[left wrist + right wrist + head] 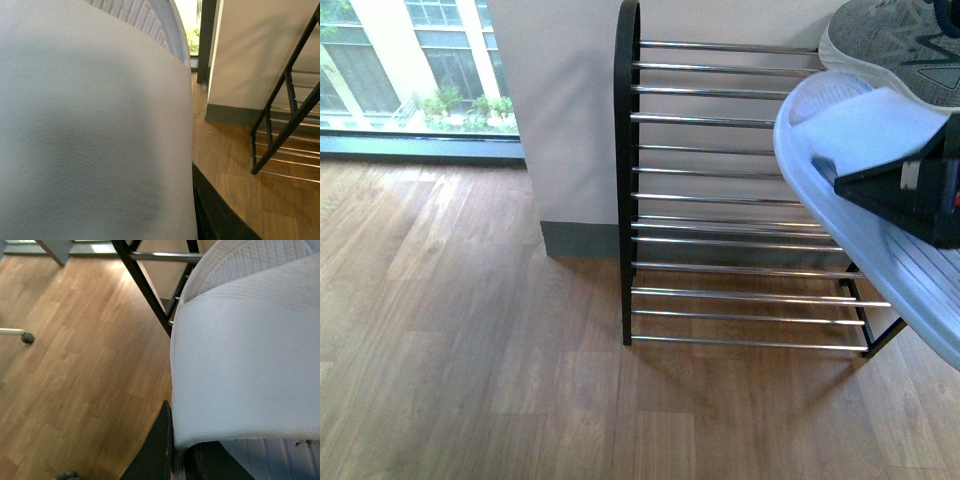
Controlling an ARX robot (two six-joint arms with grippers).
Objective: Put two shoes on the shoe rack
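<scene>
The shoe rack (720,200), a black frame with chrome bars, stands against the wall. A grey-soled slide is held up by my left gripper in front of the top tier at the right. Just below and in front of it hangs a pale blue slide (880,240), with my right gripper (920,185) shut on its strap. In the right wrist view that slide (240,370) is pinched between the black fingers of the right gripper (179,450), close to the rack frame (150,285). In the left wrist view the other pale blue slide (90,125) fills most of the picture. My left gripper (196,210) is shut on it, left of the rack's side (290,125) in that view.
Wooden floor (470,350) spreads out before the rack. A white wall with a grey skirting (570,238) stands behind, and a window (410,70) is at the far left. A white leg with a black caster (27,337) sits on the floor.
</scene>
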